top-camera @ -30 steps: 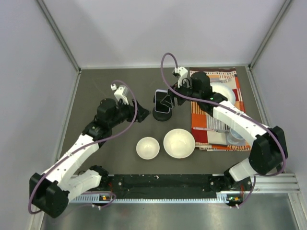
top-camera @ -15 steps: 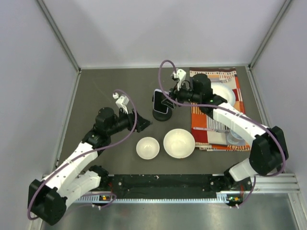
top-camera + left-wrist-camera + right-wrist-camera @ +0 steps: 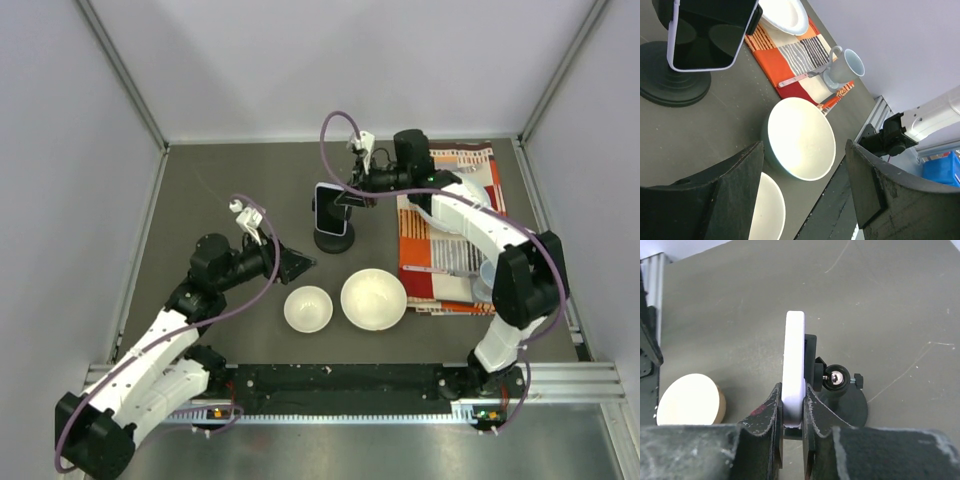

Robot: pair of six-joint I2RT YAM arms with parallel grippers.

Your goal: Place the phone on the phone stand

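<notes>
My left gripper has drawn back toward the near-left corner, jaws wide apart, holding nothing. Near the worktop's middle the phone now stands upright against the cradle of the phone stand, so I judge the placing nearly done. My right gripper, reaching leftward from the far-right side, still pinches the phone's edge.

Gloss against matt
The phone has a glossy black screen and smooth pale rim; the phone stand is matt black plastic; the counter matt grey, finely scratched; the placemat woven cloth
</notes>
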